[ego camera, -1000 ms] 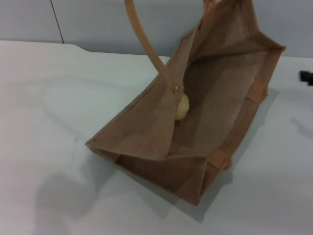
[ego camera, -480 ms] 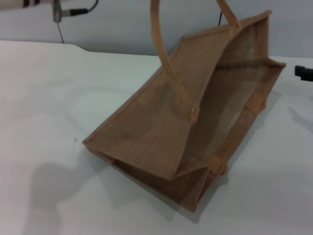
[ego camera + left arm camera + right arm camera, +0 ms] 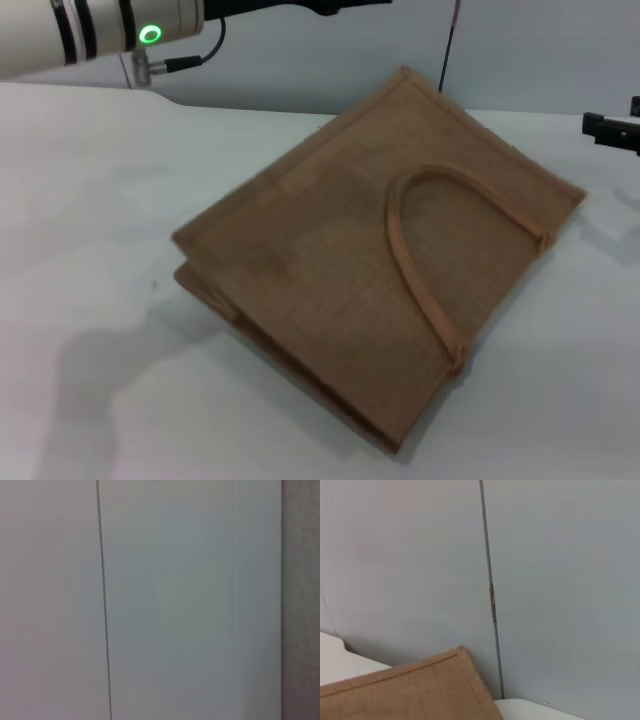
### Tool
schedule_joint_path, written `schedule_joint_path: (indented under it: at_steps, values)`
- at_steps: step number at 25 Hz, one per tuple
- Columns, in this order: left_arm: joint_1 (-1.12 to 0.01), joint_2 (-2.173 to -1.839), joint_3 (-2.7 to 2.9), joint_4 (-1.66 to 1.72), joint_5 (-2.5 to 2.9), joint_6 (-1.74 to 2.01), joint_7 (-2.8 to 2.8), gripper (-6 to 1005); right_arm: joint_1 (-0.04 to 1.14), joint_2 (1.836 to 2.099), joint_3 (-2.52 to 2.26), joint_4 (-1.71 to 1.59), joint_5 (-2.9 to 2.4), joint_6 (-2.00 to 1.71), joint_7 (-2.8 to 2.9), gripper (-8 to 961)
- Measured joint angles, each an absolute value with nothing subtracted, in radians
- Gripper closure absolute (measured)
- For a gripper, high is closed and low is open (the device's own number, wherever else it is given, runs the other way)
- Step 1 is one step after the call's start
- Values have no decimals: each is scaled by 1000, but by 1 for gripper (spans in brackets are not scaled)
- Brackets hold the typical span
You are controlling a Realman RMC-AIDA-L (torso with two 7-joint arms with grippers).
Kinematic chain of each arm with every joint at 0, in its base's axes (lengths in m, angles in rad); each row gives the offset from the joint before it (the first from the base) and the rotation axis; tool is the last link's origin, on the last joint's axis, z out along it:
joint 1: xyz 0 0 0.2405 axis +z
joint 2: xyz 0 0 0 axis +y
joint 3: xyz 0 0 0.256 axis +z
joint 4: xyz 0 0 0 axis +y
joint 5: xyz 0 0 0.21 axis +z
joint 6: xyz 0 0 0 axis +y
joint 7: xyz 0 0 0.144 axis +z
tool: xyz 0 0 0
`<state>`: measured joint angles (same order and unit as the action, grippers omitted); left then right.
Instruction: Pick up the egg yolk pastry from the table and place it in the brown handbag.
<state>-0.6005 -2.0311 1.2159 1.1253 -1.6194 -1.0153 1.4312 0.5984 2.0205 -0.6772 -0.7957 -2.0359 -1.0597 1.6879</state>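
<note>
The brown handbag (image 3: 350, 260) lies collapsed flat on the white table (image 3: 90, 200), with one arched handle (image 3: 420, 250) resting on its upper side. One corner of the handbag (image 3: 420, 690) shows in the right wrist view. The egg yolk pastry is hidden. My left arm (image 3: 100, 30), white with a green light, reaches across the top left, above and behind the bag. Its dark wrist end runs out of the top edge. A dark part of my right gripper (image 3: 612, 128) shows at the right edge, apart from the bag.
A pale wall panel (image 3: 300, 60) stands behind the table's far edge. The left wrist view shows only the wall (image 3: 165, 600). Bare table surface lies to the left of the bag and in front of it.
The bag's raised side and handle have dropped flat, closing the bag over the pastry seen inside a second ago. My left arm has come into view at the top left.
</note>
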Motion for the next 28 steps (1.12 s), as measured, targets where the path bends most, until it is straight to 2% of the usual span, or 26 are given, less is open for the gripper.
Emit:
schedule_joint_path:
  at_steps: [4,12,18,21,28]
  values:
    - [-569,-2035,1214,1063,-1696,-987,1551,121,596,2022,-634,-775,-2027,-1059,1645,101]
    - [-500,-2041,1217,790,-2106,-927,2117,134,575,2022,-498,-595,-1796,-1045,1321,101]
    - [-500,-2042,1224,532,-2477,-941,2497,135,579,2025,-481,-450,-1628,-963,1078,102]
    - [-499,-2043,1225,482,-2543,-942,2557,136,573,2032,-476,-395,-1498,-968,957,102]
    - [-527,-2046,1225,333,-2682,-993,2698,138,603,2030,-476,-249,-1233,-914,513,101]
